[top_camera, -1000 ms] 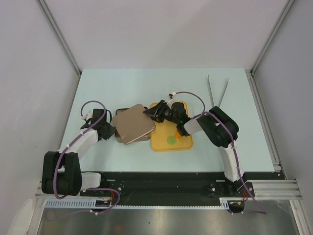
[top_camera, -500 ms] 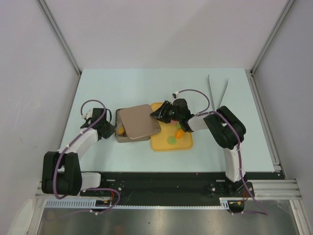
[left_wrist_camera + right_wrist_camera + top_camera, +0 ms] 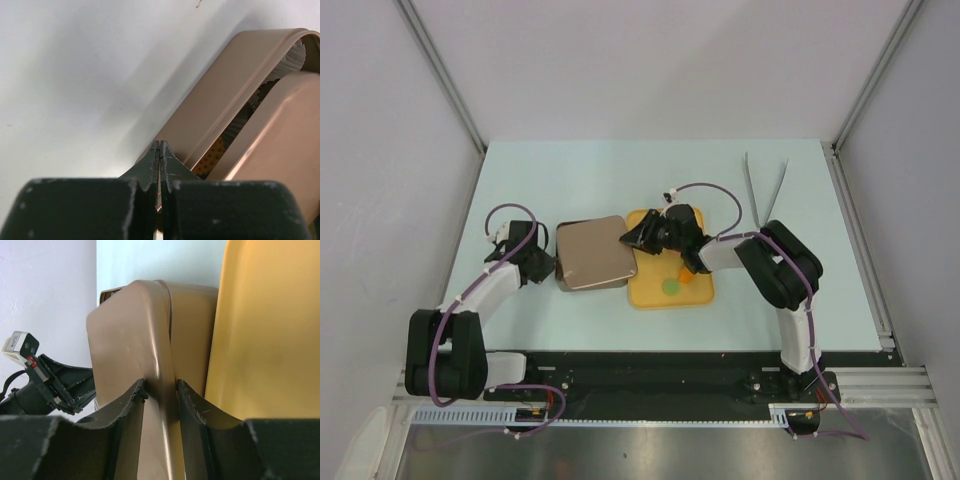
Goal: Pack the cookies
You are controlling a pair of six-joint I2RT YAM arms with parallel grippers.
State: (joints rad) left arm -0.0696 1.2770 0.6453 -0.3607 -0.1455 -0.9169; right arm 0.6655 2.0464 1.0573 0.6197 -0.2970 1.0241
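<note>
Grips the lid [image 3: 125,330] with the right hand [image 3: 160,388], one finger on each face of its near edge. Holds it nearly flat over the tin [image 3: 220,100], just left of the tray. Presses the left hand [image 3: 159,150], fingers clenched together, against the tin's outer wall; cannot tell whether a sliver of rim sits pinched between them. Leaves a gap on that side, with fluted paper cups [image 3: 298,50] and one orange cookie [image 3: 211,156] showing inside the tin. Leaves at least three more cookies out on the yellow tray [image 3: 648,292] beside the tin: one green [image 3: 671,287], one orange [image 3: 687,277], one reddish.

Risks shutting the tin with those unpacked, if the lid goes down now. Risks a skewed seat as well: held by one edge only, may tip and catch a corner on the rim instead of dropping square. May crush a cup's frill or pinch a cookie standing high near the wall. May shove the tin along the counter [image 3: 570,180] if pressed sideways, with only the left hand's tips to brace it. May knock the tray, since the right wrist hangs directly over it.

Shows no brand, label or readable writing on lid, tin, tray or counter.
</note>
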